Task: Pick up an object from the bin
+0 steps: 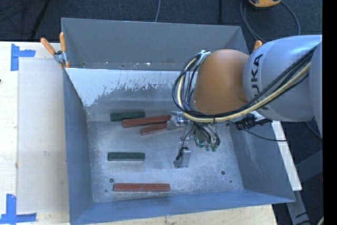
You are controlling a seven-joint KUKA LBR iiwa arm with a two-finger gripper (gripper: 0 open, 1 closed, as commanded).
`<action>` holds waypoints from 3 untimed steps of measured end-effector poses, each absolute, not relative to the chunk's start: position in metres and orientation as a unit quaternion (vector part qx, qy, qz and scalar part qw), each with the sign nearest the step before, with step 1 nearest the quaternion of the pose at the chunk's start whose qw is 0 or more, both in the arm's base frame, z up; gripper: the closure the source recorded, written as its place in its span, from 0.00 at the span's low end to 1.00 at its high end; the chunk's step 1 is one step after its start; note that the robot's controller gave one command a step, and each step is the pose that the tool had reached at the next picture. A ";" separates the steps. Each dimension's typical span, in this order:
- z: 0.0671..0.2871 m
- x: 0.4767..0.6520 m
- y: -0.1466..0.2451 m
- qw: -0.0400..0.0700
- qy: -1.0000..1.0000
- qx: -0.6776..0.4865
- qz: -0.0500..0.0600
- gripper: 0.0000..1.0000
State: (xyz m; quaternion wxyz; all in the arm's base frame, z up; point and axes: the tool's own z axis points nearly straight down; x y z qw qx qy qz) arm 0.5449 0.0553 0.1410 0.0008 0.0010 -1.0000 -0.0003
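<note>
The arm [284,81] is seen reaching in from the right, and its orange cover [221,81], with looped cables [184,87] beside it, is held above the right half of the grey bin [79,134]. Below the cover the jaws are lowered close to the bin floor, right of the centre. It cannot be told whether the jaws are wide or narrow, and nothing is seen between them.

Five flat bars are laid on the floor, all roughly horizontal. An upper dark green bar [127,115] is found toward the back. A long brown bar [146,121] is placed just below it and a little to the right, seemingly touching it. A short brown bar [154,128] lies just under the long one, and its right end comes nearest to the wrist. A lower dark green bar [126,156] is set alone at the middle left, level with the jaws but apart from them, with bare floor between. A reddish-brown bar [141,186] is placed near the front wall, well apart from the others
</note>
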 end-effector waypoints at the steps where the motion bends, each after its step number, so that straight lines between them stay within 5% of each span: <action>1: 0.114 0.512 0.101 -0.001 -1.000 0.000 0.000 0.00; 2: 0.069 0.538 0.156 0.000 -1.000 -0.001 0.000 1.00; 3: 0.069 0.538 0.156 0.000 -1.000 -0.002 0.000 1.00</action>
